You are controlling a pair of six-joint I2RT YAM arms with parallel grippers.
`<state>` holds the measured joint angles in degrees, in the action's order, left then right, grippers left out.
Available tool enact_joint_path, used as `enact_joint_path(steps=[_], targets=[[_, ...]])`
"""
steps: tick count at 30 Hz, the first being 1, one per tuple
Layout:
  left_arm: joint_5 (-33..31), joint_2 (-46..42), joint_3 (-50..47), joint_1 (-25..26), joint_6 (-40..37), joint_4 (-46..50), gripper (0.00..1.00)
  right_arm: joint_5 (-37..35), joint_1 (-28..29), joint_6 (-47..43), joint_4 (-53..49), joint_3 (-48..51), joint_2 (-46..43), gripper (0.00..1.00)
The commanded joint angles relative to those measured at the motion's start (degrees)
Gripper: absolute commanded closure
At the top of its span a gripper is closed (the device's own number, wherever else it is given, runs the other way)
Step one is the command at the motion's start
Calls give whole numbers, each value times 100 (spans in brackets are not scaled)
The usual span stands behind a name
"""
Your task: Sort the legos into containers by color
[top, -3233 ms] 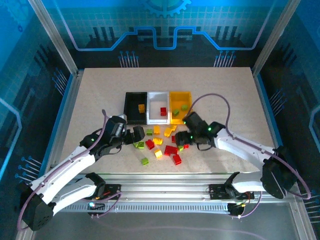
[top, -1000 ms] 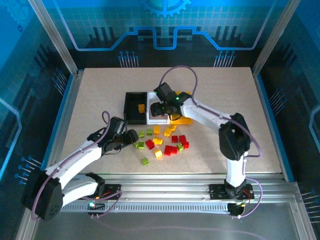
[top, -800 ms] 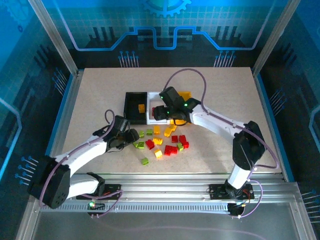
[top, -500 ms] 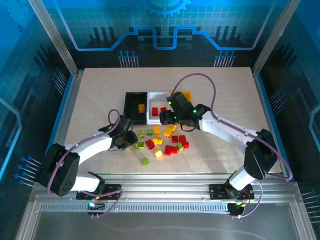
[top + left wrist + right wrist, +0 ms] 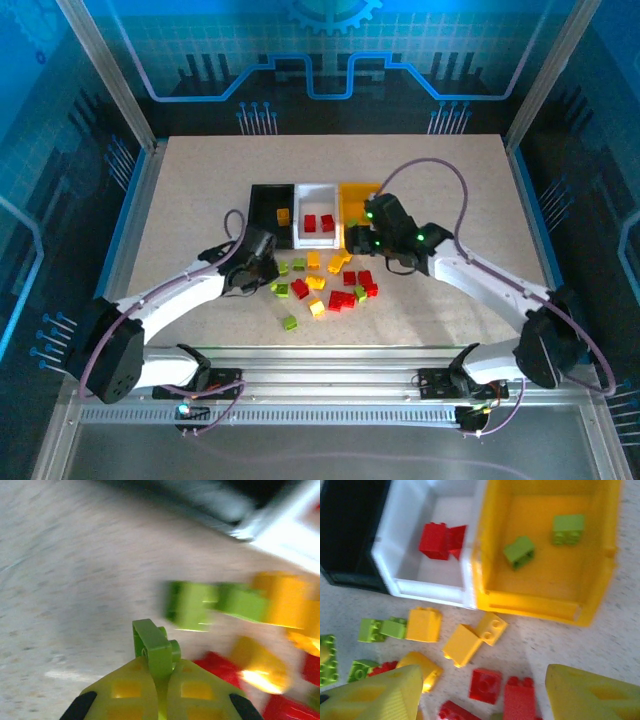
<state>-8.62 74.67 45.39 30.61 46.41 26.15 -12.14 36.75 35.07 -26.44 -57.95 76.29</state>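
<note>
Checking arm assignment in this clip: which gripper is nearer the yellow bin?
Right. The right gripper hovers at the near edge of the yellow bin; the left gripper, pinching a green brick, is farther left, beyond the white bin.

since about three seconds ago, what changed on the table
Right gripper dropped a second red brick into the white bin, then pulled back right, open. Left gripper closed on a green brick at the pile. Black bin and yellow bin unchanged.
</note>
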Motion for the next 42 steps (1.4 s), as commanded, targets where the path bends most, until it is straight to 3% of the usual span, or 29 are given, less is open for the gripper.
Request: enact_joint_path(steps=[1, 6, 16, 18, 22, 25, 28, 34, 38, 42], targets=[[-203, 480, 1043, 414, -384, 29, 99, -186, -296, 342, 51, 520, -548, 32], [-63, 1949, 2843, 845, -889, -254, 99, -199, -449, 443, -175, 1105, -1092, 32], [-27, 4272, 5528, 863, -1282, -141, 97, -221, -529, 525, -526, 1443, -1694, 31], [26, 4620, 5894, 858, -1255, -6, 87, -214, -538, 545, -549, 1462, -1752, 31], [223, 4868, 6201, 842, -1113, 63, 53, -194, -551, 558, -590, 1462, -1827, 29], [291, 4695, 6152, 844, -1056, -4, 33, -205, -564, 542, -617, 1445, -1855, 28], [378, 4294, 5848, 844, -1014, -148, 2, -193, -573, 525, -609, 1423, -1848, 28], [781, 3064, 4585, 846, -922, -541, 1, -149, -582, 518, -526, 1415, -1784, 27], [1098, 1930, 3145, 863, -812, -857, 2, -98, -590, 492, -443, 1457, -1724, 28], [954, 914, 1812, 1026, -871, -406, 16, -30, -599, 476, -342, 1484, -1631, 27]])
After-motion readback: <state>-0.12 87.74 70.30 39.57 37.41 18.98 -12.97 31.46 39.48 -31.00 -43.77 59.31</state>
